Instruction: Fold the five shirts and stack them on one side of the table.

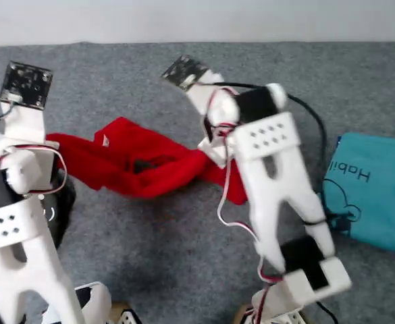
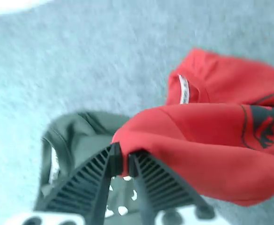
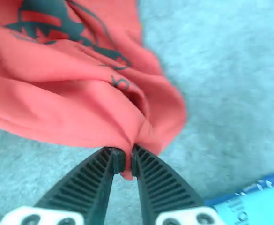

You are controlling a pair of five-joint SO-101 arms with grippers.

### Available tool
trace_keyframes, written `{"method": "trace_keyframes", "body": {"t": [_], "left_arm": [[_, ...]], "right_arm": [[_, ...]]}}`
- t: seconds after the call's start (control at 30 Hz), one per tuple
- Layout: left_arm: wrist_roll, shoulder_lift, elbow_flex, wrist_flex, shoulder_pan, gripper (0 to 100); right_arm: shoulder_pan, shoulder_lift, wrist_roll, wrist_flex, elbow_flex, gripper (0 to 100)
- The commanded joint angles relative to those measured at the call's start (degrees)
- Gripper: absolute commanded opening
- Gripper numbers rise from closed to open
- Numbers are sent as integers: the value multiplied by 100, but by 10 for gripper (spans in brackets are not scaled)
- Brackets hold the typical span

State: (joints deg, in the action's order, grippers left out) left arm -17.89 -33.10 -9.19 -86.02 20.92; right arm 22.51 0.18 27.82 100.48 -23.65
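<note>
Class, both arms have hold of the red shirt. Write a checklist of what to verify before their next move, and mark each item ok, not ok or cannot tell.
1. Left gripper shut on the red shirt: ok.
2. Right gripper shut on the same shirt: ok.
3. Shirt stretched flat between them: not ok, it is bunched and wrinkled.
4. Table bare under the left gripper: not ok, a dark shirt lies there.
5. Teal shirt apart from the red one: ok.
6. Grips at matching corners: cannot tell.
</note>
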Motion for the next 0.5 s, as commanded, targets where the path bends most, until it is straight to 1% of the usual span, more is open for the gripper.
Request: {"method": "trace_keyframes", "body": {"t": [0.0,0.17,0.3,0.47], "left_arm": [[35,-193,681,-18,-53,5],[18,-193,1358,-18,-53,5],[35,-246,1446,-18,-44,5],[44,-237,2273,-360,-53,5]], "right_arm": [[-321,-822,62,215,-334,9],[-866,-1543,62,-119,-343,9],[-1288,-2062,70,-497,-343,9],[-1666,-2615,114,-927,-343,9]]}}
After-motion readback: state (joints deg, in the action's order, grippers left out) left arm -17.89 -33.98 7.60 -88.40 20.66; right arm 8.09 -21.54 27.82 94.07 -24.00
